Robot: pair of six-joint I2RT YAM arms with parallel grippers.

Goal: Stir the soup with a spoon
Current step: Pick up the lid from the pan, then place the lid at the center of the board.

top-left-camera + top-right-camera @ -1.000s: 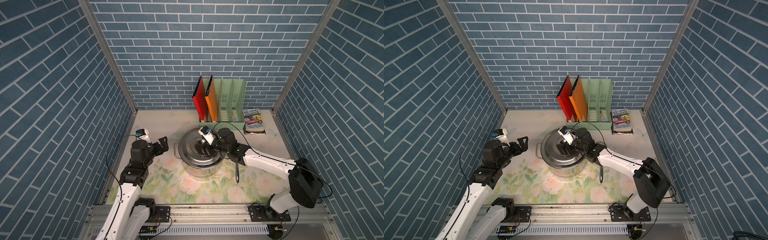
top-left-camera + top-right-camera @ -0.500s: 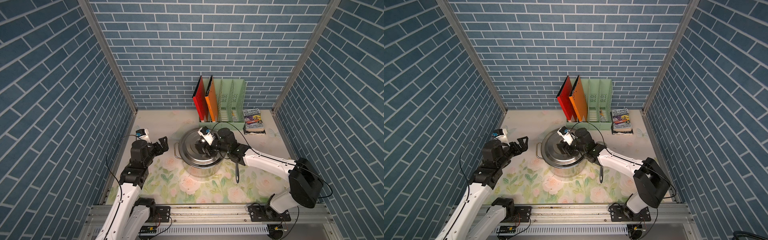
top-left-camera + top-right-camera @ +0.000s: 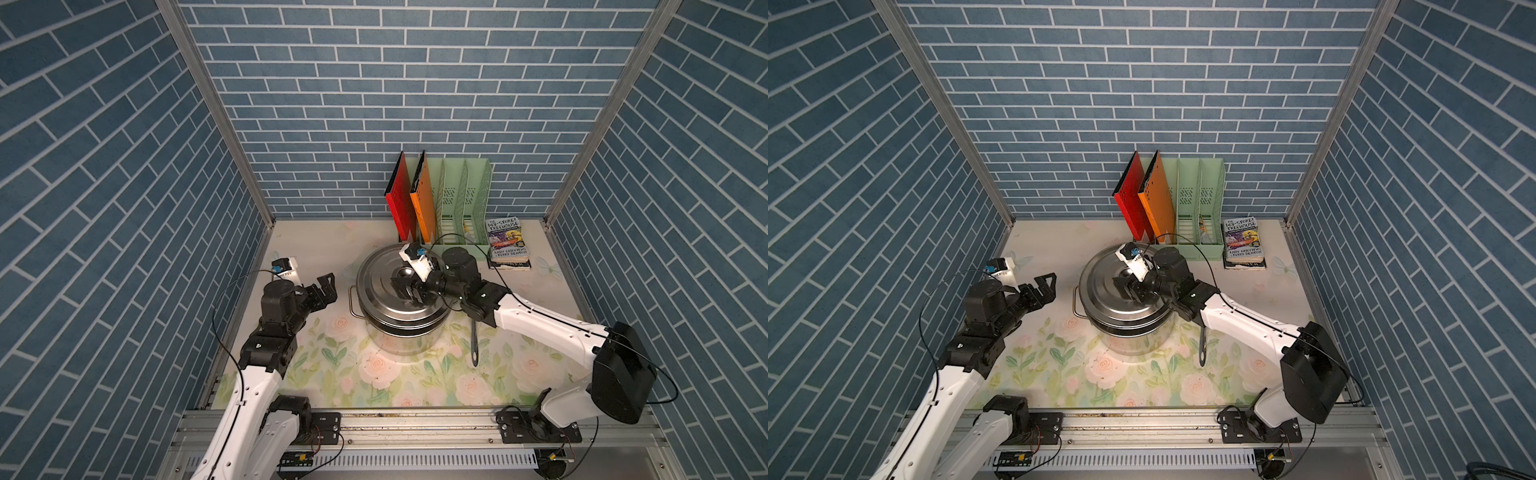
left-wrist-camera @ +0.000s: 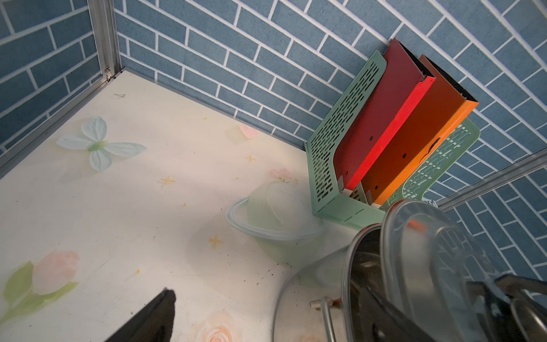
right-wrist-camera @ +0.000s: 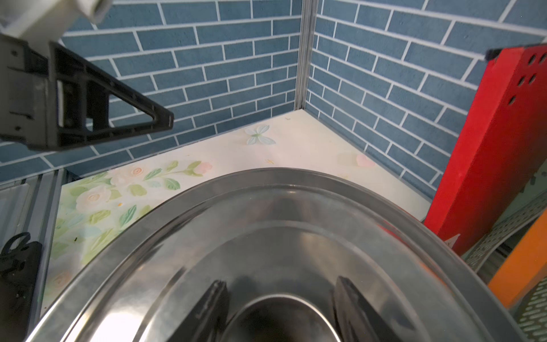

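Spoon (image 3: 474, 343), perhaps flat, shows in top views only.

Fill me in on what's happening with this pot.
The right end effector is lifting the steel lid off the pot. Its fingers are closed on either side of the lid's knob. The lid has left the rim. The spoon lies untouched on the table beside the pot, partly under the right arm. The left end effector hangs open, apart from the pot, holding nothing. No stirring has begun.
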